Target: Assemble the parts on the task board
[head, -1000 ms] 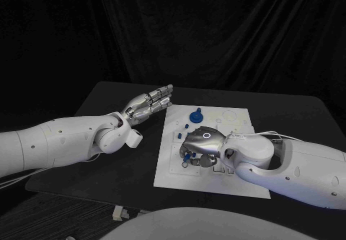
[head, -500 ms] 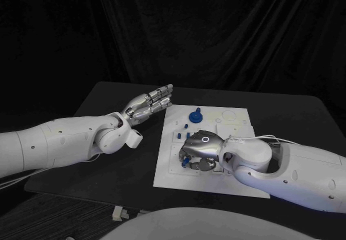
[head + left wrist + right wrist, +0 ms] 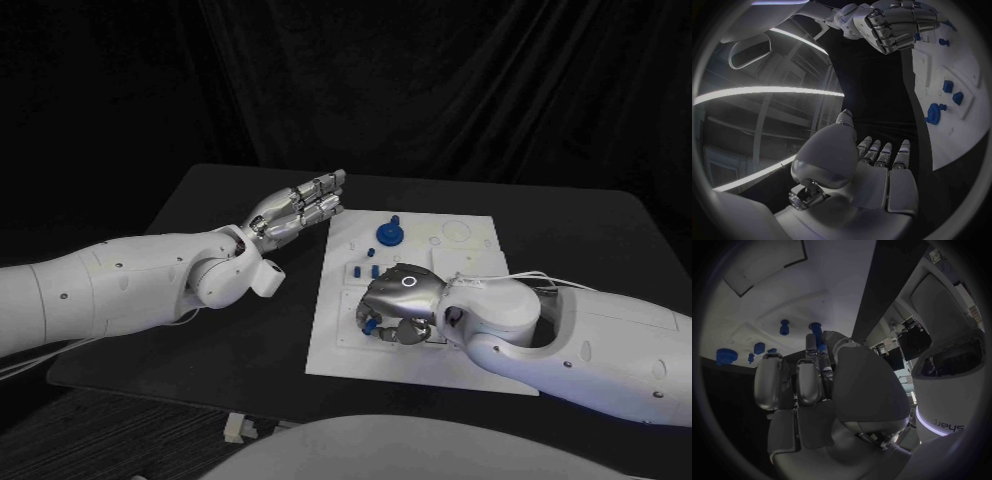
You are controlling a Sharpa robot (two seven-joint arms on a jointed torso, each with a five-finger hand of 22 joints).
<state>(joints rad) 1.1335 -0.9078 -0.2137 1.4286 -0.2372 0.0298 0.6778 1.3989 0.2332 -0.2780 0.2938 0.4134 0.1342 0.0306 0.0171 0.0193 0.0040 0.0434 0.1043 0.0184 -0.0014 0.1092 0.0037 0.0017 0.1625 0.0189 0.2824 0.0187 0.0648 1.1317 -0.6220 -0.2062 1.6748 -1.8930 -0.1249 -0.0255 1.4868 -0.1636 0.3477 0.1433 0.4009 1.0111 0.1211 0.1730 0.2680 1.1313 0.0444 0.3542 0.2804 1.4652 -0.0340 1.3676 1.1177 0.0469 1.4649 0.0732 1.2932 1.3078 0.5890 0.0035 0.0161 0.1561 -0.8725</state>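
Backdrop: black curtain hung behind a black table [image 3: 231, 215] that filled the middle of the head view.
Task board: the white rectangular plate [image 3: 469, 360] lay in the centre of the table, its long side running away from the camera.
Blue parts: a round blue knob-like piece [image 3: 391, 235] stood near the board's upper edge; two small blue pegs [image 3: 364, 269] sat just below it, left of the board's middle. In the left wrist view the same blue pieces [image 3: 934, 113] showed along the board's edge.
Left hand: the silver left hand [image 3: 300, 208] hovered above the table just beside the board's upper left corner, fingers straight and held side by side, holding nothing.
Right hand: the silver right hand [image 3: 400, 300] was over the lower left part of the board, palm down, fingers curled downward.
Held part: in the right wrist view a slim blue peg [image 3: 819, 338] sat between the right hand's fingertips [image 3: 811, 340]; in the head view a bit of blue showed beneath the hand.
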